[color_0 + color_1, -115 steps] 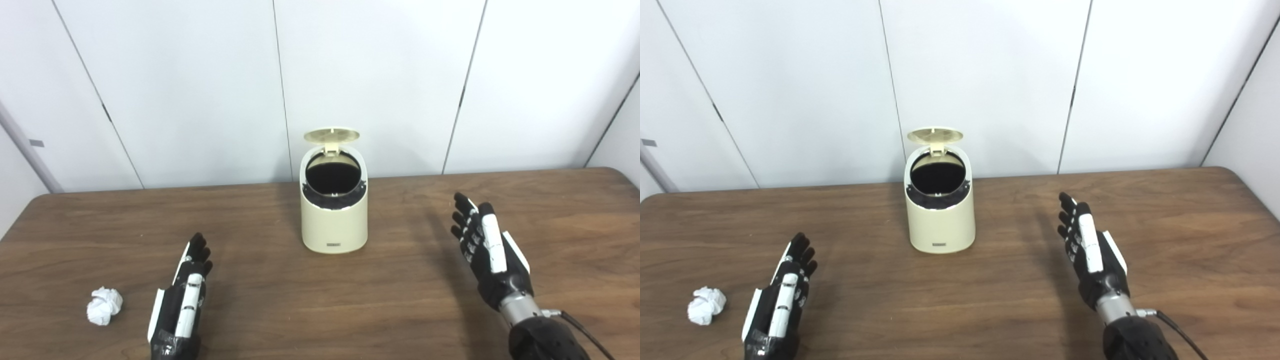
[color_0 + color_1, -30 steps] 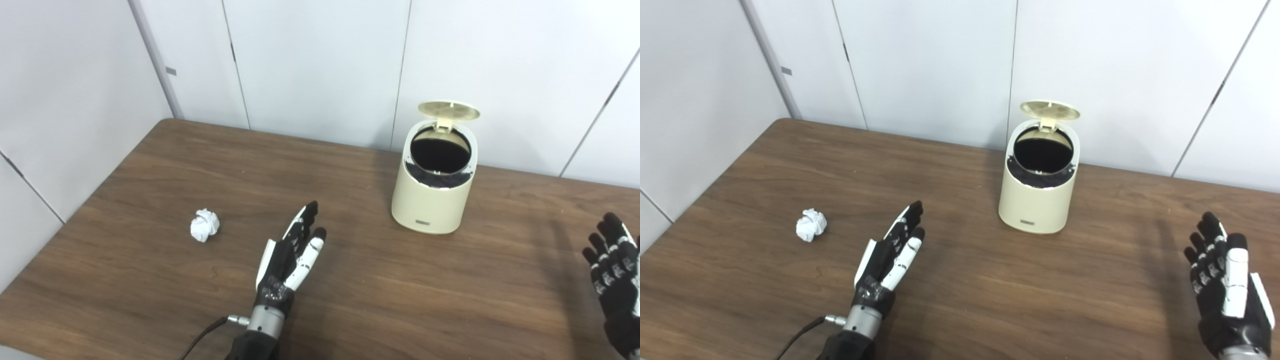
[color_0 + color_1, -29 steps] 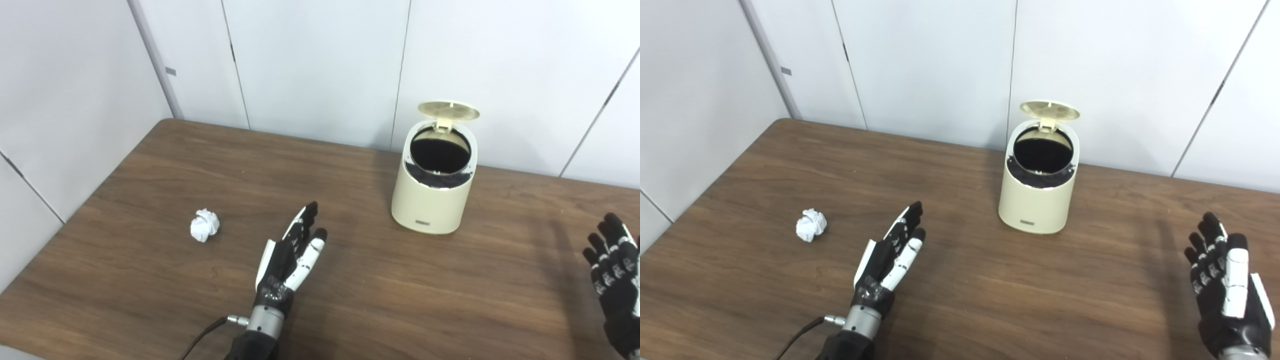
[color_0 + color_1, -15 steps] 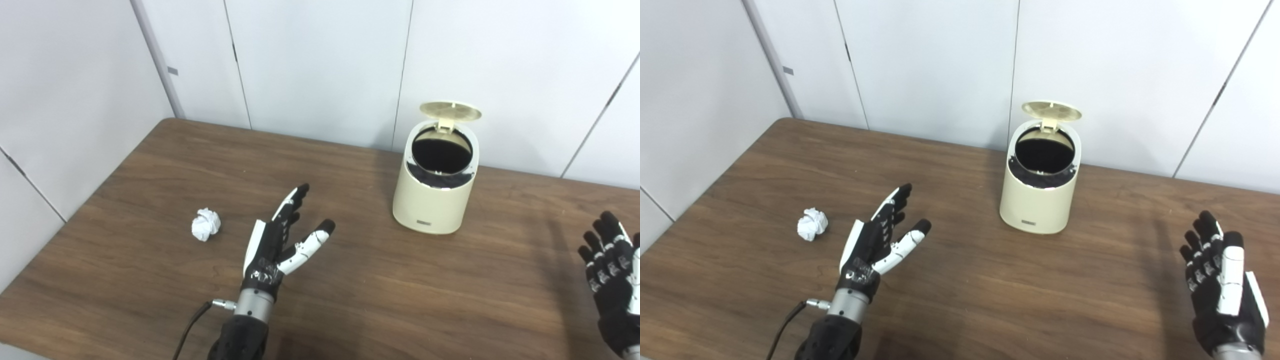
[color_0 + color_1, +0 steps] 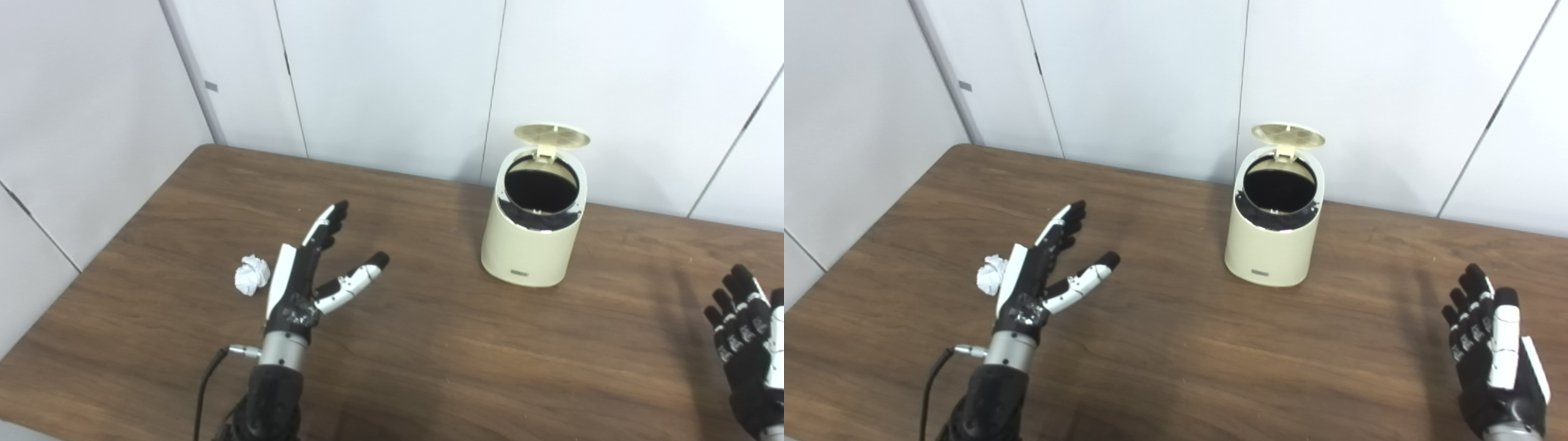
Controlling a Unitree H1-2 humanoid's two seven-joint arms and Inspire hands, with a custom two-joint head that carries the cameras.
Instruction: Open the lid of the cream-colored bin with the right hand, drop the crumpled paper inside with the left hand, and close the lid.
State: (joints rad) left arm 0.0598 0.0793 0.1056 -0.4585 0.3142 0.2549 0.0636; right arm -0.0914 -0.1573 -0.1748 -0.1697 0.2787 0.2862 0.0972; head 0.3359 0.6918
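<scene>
Left hand reaching for the paper, bin lid already up

Black-and-white left hand (image 5: 300, 288) splayed and empty, small crumpled white paper ball (image 5: 252, 275) just beside its outer edge on the brown wooden table (image 5: 429, 343). Best closed over from above, gently. Right hand (image 5: 1494, 349) spread, idle. Cream-coloured plastic bin (image 5: 534, 223) well beyond the fingertips; front label unreadable.

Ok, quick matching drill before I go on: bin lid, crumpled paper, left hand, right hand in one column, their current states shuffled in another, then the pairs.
Column 1:
1. bin lid
2. crumpled paper
3. left hand
4. right hand

Column 2:
A. open, at the lower right edge of the view, far from the bin
B. lying on the table, not held
C. flipped up, the dark opening exposed
D. open with thumb spread, just beside the paper

Pairs: 1-C, 2-B, 3-D, 4-A
</scene>
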